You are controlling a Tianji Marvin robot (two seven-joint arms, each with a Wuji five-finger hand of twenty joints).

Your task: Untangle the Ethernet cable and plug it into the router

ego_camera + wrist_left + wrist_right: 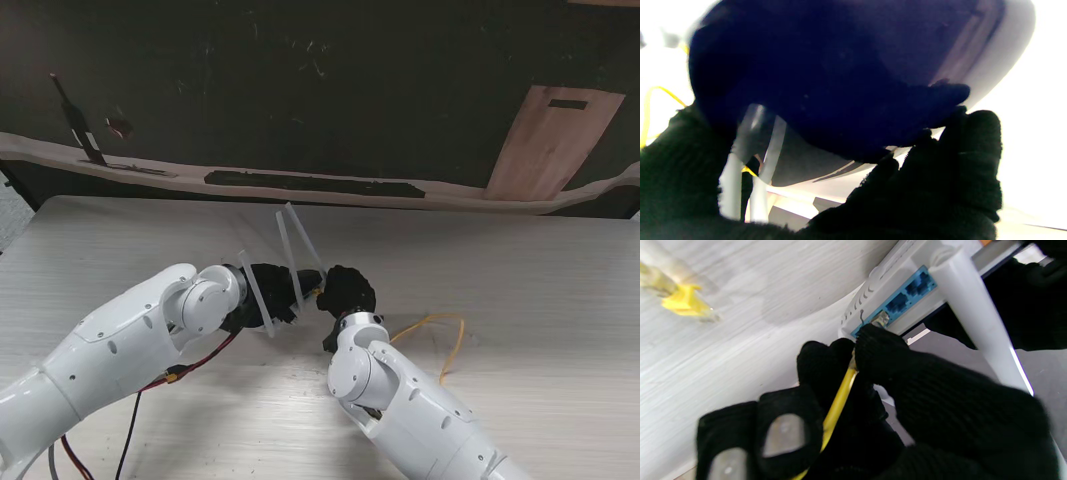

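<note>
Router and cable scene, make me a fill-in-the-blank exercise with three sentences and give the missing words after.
1. The Ethernet cable pinched by the right hand is ____ in colour.
2. The ports on the router sit in a strip coloured ____.
3. The router is held off the table by the ____ hand.

Missing words: yellow; blue; left

A pale wood-grain table [560, 290] meets a dark wall [300, 90] bearing a wooden panel [552, 140].
</note>
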